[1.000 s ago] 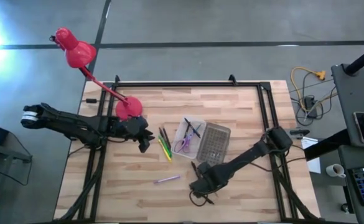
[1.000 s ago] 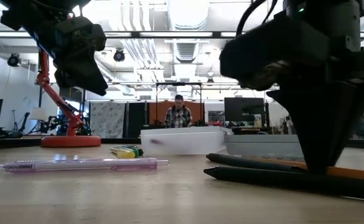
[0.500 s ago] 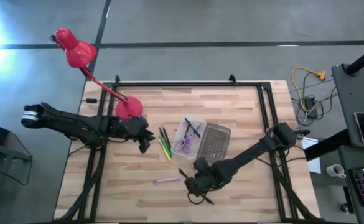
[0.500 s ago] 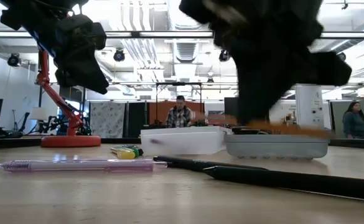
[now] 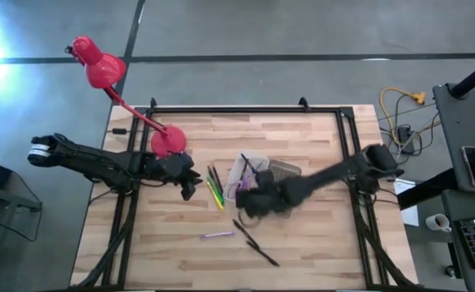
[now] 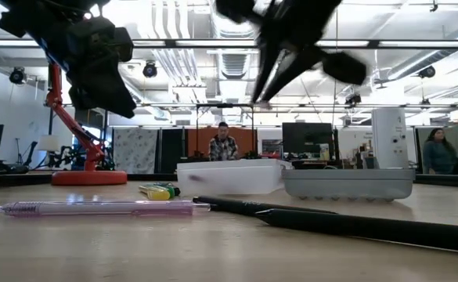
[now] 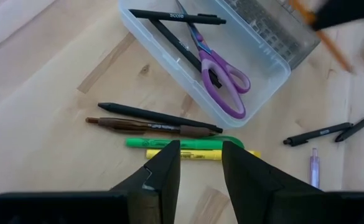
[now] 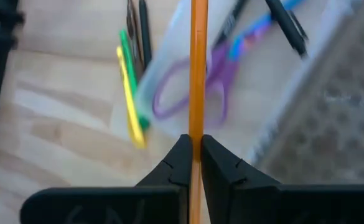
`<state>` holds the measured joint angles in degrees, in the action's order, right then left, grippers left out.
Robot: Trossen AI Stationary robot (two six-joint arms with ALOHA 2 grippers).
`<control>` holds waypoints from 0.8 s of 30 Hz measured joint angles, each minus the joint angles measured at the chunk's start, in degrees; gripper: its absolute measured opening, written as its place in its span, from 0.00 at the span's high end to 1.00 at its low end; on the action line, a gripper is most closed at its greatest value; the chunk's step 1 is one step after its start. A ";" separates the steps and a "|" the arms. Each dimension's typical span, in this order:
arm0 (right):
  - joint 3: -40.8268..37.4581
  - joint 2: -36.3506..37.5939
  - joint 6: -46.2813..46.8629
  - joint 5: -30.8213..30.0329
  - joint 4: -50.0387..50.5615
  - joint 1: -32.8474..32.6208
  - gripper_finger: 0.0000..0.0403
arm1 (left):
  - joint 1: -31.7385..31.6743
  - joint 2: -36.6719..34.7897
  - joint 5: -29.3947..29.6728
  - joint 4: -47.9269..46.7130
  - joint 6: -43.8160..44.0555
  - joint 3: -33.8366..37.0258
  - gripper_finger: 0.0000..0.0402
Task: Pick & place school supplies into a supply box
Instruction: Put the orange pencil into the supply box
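Note:
My right gripper [image 8: 198, 142] hangs over the clear supply box [image 5: 248, 172] and is shut on an orange pencil [image 8: 198, 68]. Purple scissors [image 7: 222, 74] and two black pens [image 7: 172, 15] lie in the box. The grey dotted lid [image 5: 286, 170] lies beside the box, partly under my right arm. A black pen, a brown pen, a green marker [image 7: 182, 143] and a yellow one lie flat, left of the box. A purple pen [image 5: 218, 234] and two more black pens [image 5: 255, 242] lie nearer the near edge. My left gripper [image 7: 200, 163] hovers part open to the left of the green and yellow markers. My right gripper pinches the orange pencil between its two fingers [image 8: 180, 155]. The pencil's shaft [image 8: 198, 124] runs out straight from between the fingertips. The pencil is lifted clear, above the box and the scissors.
A red desk lamp [image 5: 169, 141] stands on the table's far left, behind my left arm. Black frame rails [image 5: 245, 109] run along the table's edges. Bare wood lies to the right of the lid and along the near edge.
My right gripper has risen from the table near the two black pens, carrying the orange pencil, and moved toward the far edge until it hangs over the box. The pencil, which lay by the black pens, is now lifted clear.

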<state>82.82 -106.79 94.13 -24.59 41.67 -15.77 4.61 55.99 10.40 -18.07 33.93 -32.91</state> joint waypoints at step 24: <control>-9.23 -0.29 -19.30 21.51 -11.15 16.09 0.97 | 5.61 0.00 2.68 -0.08 3.34 0.00 0.74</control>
<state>73.58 -107.09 74.83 -3.09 30.52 0.32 10.22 55.99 13.08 -18.15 37.27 -32.91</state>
